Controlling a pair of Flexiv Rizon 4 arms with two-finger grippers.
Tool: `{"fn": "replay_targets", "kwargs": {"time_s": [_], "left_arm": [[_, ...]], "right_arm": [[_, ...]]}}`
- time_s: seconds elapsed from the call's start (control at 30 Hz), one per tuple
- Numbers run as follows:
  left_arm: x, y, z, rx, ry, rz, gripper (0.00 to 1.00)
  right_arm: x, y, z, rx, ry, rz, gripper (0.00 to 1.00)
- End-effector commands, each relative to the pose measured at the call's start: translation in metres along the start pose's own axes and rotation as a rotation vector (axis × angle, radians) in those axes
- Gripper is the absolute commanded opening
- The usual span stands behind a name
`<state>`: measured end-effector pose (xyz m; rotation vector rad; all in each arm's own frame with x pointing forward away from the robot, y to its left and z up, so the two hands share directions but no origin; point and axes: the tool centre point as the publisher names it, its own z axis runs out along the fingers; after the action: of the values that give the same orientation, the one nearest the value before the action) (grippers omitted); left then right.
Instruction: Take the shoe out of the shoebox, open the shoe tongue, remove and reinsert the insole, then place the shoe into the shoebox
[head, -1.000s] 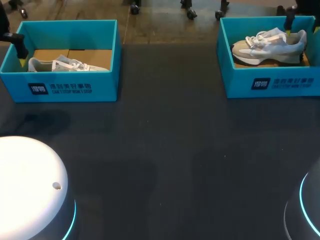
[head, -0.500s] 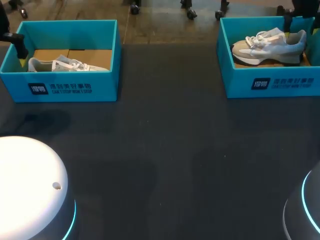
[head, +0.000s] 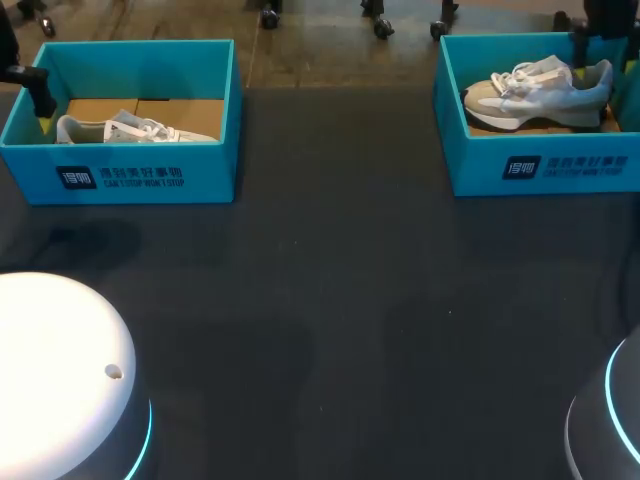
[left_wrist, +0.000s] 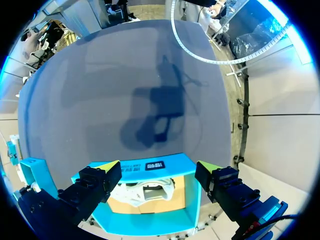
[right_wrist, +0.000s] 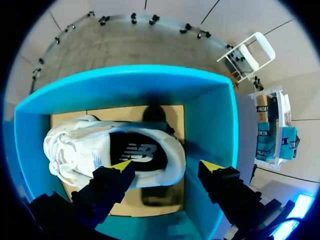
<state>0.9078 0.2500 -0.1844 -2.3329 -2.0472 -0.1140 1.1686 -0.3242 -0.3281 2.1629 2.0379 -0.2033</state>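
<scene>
The shoe (right_wrist: 90, 150) lies in its shoebox (right_wrist: 210, 120) under the spread right gripper (right_wrist: 166, 165).

left gripper (left_wrist: 157, 166), fingers (left_wrist: 95, 182) spread wide apart, right gripper (right_wrist: 166, 164), fingers equally wide, both pointing down

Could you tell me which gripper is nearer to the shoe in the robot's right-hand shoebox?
Right. The right gripper hovers open over the heel of that shoe; the left gripper hangs at the other shoebox instead.

One high camera, two at the wrists.
Overhead takes in the whole surface (head: 340, 300); wrists look down on left shoebox (left_wrist: 145, 166) and, closer, right shoebox (right_wrist: 210, 120).
</scene>
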Motion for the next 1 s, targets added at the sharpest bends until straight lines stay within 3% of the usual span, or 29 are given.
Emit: {"fn": "replay_targets", "kwargs": {"time_s": [0.03,0.3,0.53,0.77,1.0], "left_arm": [[0.000,-0.001,0.000,-0.003,0.002,0.001,1.00],[0.000,-0.001,0.000,-0.003,0.002,0.001,1.00],[0.000,-0.001,0.000,-0.003,0.002,0.001,1.00],[0.000,-0.001,0.000,-0.003,0.002,0.001,1.00],[0.000,-0.001,0.000,-0.003,0.002,0.001,1.00]], "right_arm": [[-0.003,0.004,0.006,0.025,0.004,0.008,0.86],[-0.003,0.003,0.017,0.048,0.014,0.002,0.85],[0.000,0.002,0.027,0.070,0.024,0.004,0.69],[0.002,0.006,0.035,0.087,0.031,0.002,0.70],[0.000,0.010,0.040,0.100,0.044,-0.002,0.62]]}}
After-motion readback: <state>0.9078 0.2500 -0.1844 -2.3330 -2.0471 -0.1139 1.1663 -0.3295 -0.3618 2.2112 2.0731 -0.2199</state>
